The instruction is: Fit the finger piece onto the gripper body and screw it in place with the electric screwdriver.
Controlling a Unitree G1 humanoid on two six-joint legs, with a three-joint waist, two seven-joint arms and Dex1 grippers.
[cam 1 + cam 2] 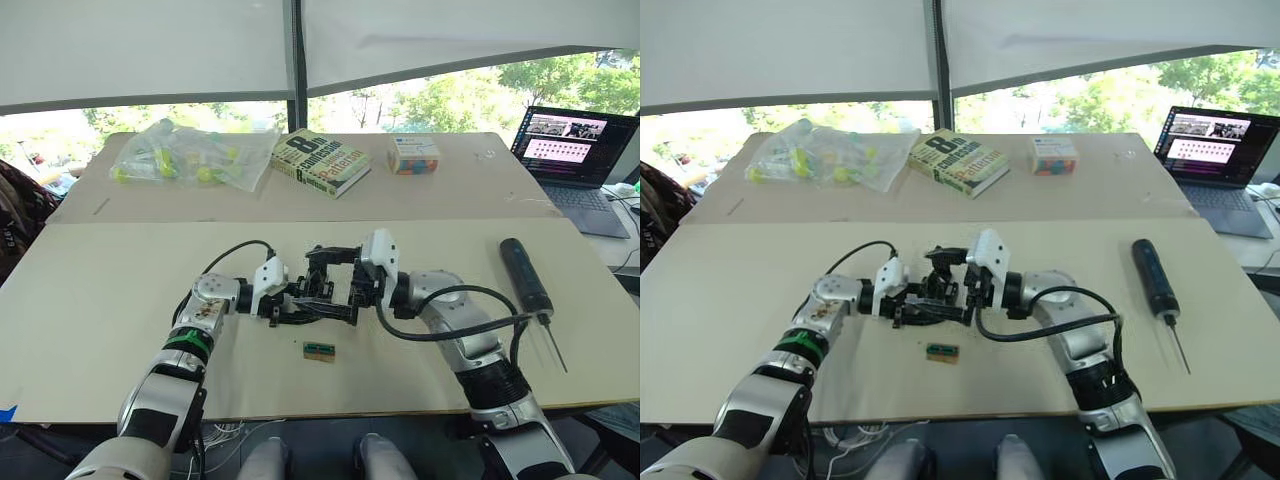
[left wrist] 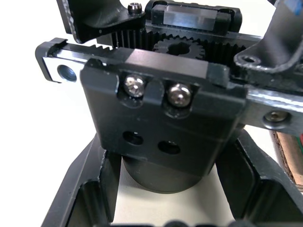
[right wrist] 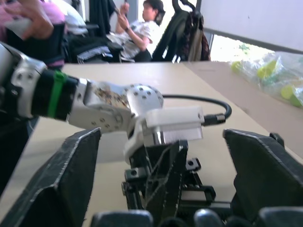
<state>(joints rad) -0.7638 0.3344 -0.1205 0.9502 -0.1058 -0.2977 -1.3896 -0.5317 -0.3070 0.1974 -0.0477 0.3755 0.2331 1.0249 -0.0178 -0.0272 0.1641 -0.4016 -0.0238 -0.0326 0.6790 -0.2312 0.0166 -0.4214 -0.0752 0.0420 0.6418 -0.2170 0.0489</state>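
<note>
The gripper body (image 1: 330, 285) sits near the middle of the tabletop (image 1: 120, 330), between the two arms and close against both. The left pincer (image 1: 285, 300) reaches in from the robot's left with its black fingers (image 2: 85, 189) spread either side of the body's round base; they look to straddle it, but contact cannot be made out. The right pincer (image 1: 360, 290) comes in from the opposite side, its fingers (image 3: 71, 175) opening wide with the body still between them.

The electric screwdriver (image 1: 527, 280) lies well apart to the robot's right, its long axis running toward and away from the robot, bit end nearer the tabletop's front edge. The right arm is clearly the nearer one to it, so fetching it would probably fall to that arm.

The finger piece is hard to pick out: black parts crowd together around the body, and whether it is already seated there cannot be told.
</note>
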